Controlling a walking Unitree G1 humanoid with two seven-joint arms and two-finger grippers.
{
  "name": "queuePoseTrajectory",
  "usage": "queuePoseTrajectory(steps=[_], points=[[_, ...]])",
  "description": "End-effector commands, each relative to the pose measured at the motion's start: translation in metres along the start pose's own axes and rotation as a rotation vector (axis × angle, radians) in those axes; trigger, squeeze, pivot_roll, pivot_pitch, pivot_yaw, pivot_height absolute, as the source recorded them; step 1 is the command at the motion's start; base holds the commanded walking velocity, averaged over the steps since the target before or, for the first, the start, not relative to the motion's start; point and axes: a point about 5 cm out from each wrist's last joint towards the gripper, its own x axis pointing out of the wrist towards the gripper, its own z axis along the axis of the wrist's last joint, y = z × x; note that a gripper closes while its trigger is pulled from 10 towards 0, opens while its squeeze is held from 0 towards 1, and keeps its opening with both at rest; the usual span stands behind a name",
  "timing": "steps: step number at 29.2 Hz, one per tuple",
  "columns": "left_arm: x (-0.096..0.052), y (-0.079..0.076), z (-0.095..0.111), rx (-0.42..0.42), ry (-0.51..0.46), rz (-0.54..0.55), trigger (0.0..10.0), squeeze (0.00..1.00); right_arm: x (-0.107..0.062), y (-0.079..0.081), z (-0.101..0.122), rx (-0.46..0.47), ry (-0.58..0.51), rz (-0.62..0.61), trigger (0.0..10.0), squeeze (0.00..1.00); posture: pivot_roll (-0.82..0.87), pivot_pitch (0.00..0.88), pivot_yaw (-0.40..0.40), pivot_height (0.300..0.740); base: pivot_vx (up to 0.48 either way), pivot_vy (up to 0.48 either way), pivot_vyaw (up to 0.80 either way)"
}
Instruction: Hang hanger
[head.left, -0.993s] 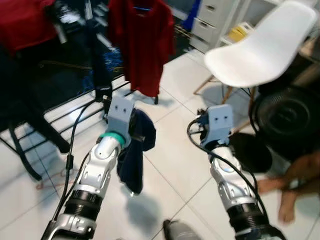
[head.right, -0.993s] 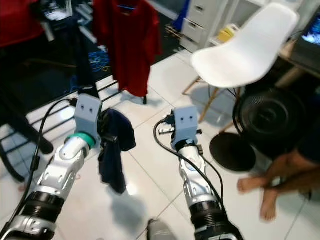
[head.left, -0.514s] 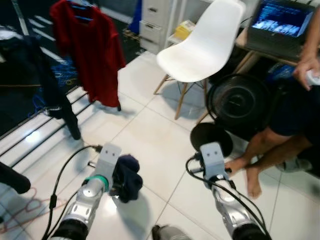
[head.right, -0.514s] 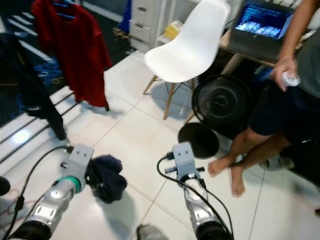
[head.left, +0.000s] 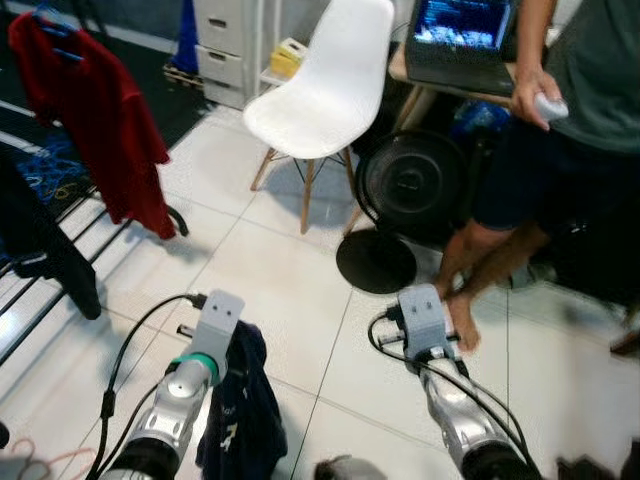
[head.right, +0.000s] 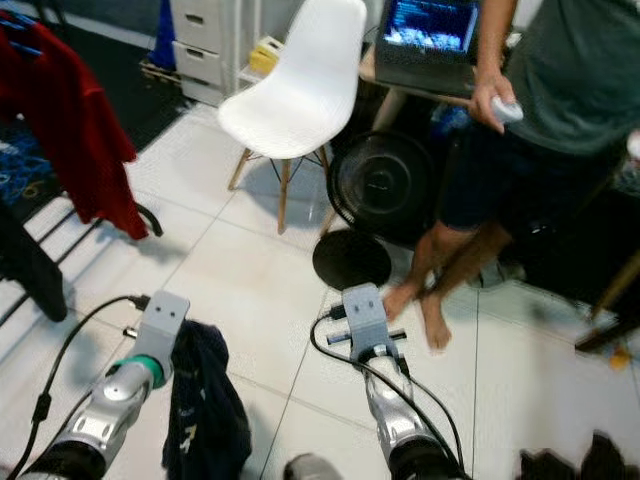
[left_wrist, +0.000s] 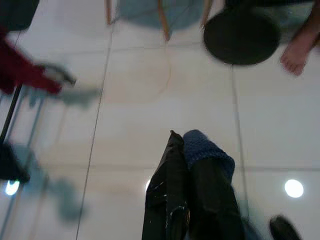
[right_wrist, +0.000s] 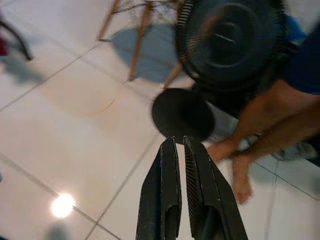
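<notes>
Left eye view: a tiled floor (head.left: 280, 260) spreads out — a standing person (head.left: 560, 120) at right, then a white chair (head.left: 320, 95), a black floor fan (head.left: 410, 185) and a red shirt (head.left: 95, 120) hanging at left. The left gripper (left_wrist: 186, 165) is clenched on a dark blue garment (head.left: 245, 415); no hanger can be made out in it. The right gripper (right_wrist: 179, 150) is pressed closed, grasping nothing — low over the floor.

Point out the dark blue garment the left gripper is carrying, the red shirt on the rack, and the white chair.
dark blue garment (head.left: 243, 412), left eye view, middle of the hanging cloth.
red shirt (head.left: 100, 110), left eye view, front of the body.
white chair (head.left: 320, 95), left eye view, seat shell.
</notes>
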Motion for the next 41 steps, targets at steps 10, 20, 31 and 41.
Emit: queuePoseTrajectory(steps=[10, 20, 31, 41], points=[[0.007, -0.013, 0.035, -0.006, -0.157, -0.048, 10.0, 0.00, 0.008, -0.001, 0.018, 0.101, -0.082, -0.035, 10.0, 0.00, -0.05, 0.004, 0.027, 0.740, 0.000, 0.000, -0.80], [0.008, -0.015, 0.042, -0.012, -0.186, -0.057, 10.0, 0.00, 0.009, -0.002, 0.021, 0.111, -0.097, -0.039, 10.0, 0.00, -0.05, 0.008, 0.029, 0.740, 0.000, 0.000, -0.80], [0.008, -0.016, 0.044, -0.015, -0.194, -0.059, 10.0, 0.00, 0.009, -0.002, 0.022, 0.107, -0.105, -0.042, 10.0, 0.00, -0.05, 0.009, 0.029, 0.740, 0.000, 0.000, -0.80], [0.008, -0.015, 0.044, -0.014, -0.190, -0.057, 10.0, 0.00, 0.010, -0.003, 0.023, 0.106, -0.110, -0.045, 0.0, 0.00, -0.05, 0.009, 0.029, 0.740, 0.000, 0.000, -0.80]])
